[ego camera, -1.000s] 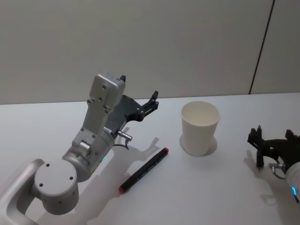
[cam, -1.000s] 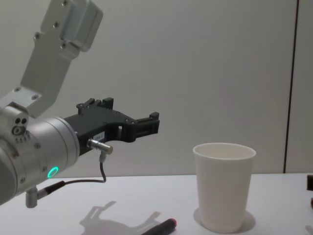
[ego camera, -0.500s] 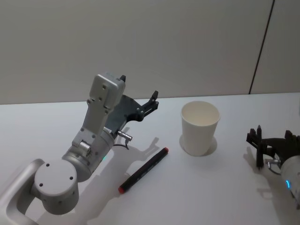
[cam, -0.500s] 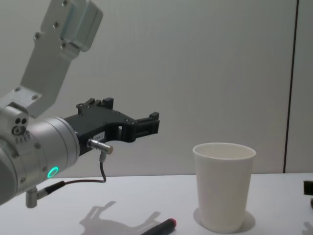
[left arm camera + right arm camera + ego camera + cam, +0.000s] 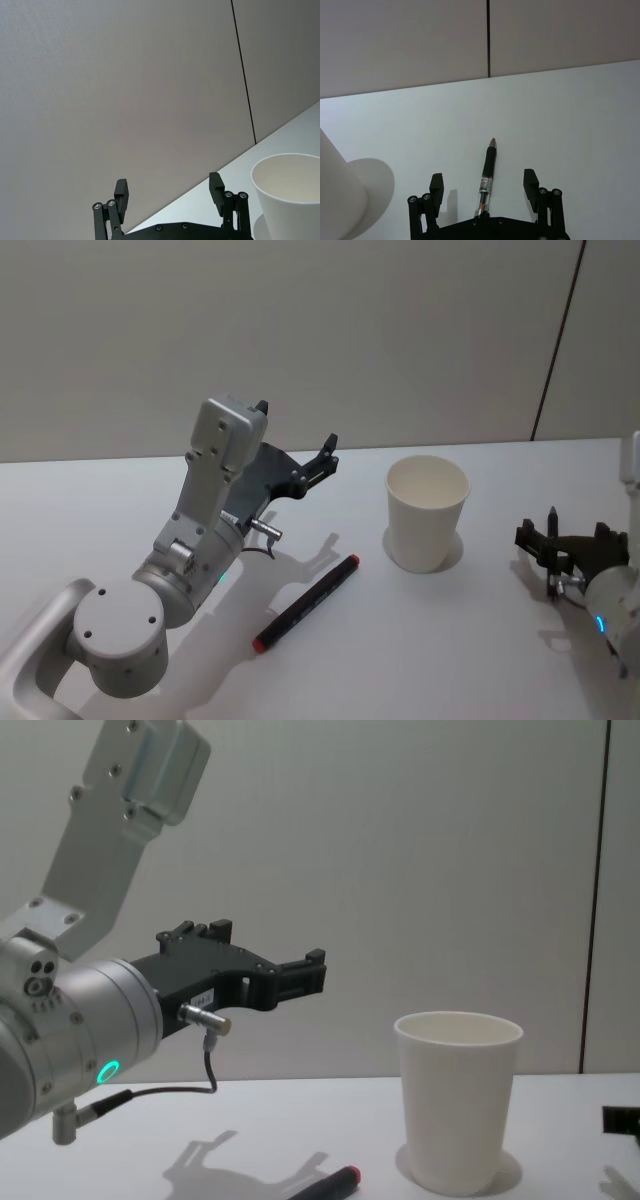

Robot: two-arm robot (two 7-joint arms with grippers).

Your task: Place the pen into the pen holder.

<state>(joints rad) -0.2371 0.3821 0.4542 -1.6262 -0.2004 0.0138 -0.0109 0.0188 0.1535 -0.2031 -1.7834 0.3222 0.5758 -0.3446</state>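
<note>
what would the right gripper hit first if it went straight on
The right gripper, low over the table right of the pen holder, would likely meet the slim pen lying between its open fingers, along its line. Height is unclear, so the table could come first.

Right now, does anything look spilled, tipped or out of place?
Nothing stands out. The pen holder stands upright, a red-tipped marker lies flat left of it, and a slim pen lies flat inside the open right gripper. The left gripper hovers open.
</note>
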